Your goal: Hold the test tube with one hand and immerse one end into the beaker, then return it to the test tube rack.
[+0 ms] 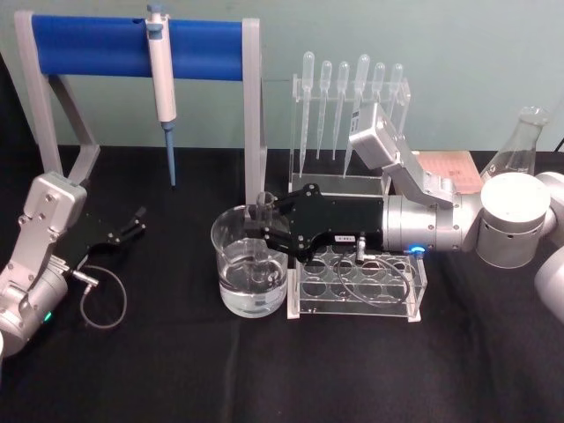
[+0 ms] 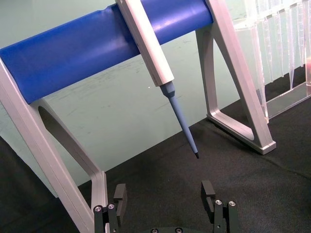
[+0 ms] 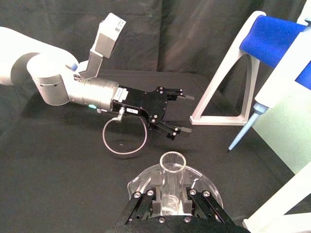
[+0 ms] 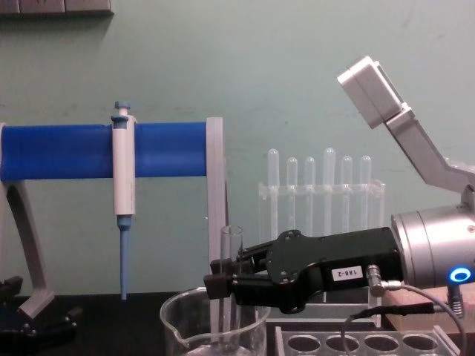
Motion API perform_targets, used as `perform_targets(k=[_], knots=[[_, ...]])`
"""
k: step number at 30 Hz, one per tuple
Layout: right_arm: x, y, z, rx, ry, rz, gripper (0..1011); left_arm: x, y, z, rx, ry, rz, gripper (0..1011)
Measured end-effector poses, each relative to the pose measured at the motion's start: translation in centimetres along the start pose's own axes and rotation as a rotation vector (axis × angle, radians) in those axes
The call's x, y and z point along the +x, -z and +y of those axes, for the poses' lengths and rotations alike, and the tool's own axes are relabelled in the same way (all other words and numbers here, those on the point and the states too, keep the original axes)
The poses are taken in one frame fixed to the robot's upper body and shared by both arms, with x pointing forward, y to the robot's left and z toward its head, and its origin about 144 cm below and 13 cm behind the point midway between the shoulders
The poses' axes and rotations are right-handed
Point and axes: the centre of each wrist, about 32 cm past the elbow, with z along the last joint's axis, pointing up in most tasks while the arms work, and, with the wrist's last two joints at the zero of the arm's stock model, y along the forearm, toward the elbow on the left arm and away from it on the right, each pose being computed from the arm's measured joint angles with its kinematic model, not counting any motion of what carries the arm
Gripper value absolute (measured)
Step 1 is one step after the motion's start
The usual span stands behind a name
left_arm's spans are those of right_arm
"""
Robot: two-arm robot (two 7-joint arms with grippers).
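**Tube held upright in the beaker**

The test tube (image 1: pixel 261 210) is clamped between the fingers of the right end effector (image 1: pixel 262 231), and it is held upright with its open rim uppermost. The grip is taken on the upper part of the tube, as is seen from the chest view (image 4: pixel 231 245), where the rim is shown just above the black fingers (image 4: pixel 215 285). The lower part of the tube is placed inside the beaker (image 1: pixel 231 295), down towards the clear liquid (image 1: pixel 251 295) in it; whether the tip is actually wetted cannot be told. The beaker is set on the black tabletop (image 1: pixel 176 370), just beside the left end of the test tube rack (image 1: pixel 357 298), over which the right arm is stretched.

The left end effector (image 1: pixel 137 222) is parked well apart at the tabletop's left side, its fingers spread with nothing between them. It is faced towards the blue stand (image 2: pixel 73 53), from which the pipettor (image 2: pixel 150 48) is hung. A row of pipettes (image 1: pixel 352 79) is seen behind the rack
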Motion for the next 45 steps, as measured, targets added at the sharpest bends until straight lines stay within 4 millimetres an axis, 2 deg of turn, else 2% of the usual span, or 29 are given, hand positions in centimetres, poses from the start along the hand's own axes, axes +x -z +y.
perform_targets(k=[45], knots=[[0.0, 0.0, 0.0, 0.0, 0.0, 0.0, 226, 0.0, 0.0, 0.0, 0.0, 0.0, 0.0, 1000]])
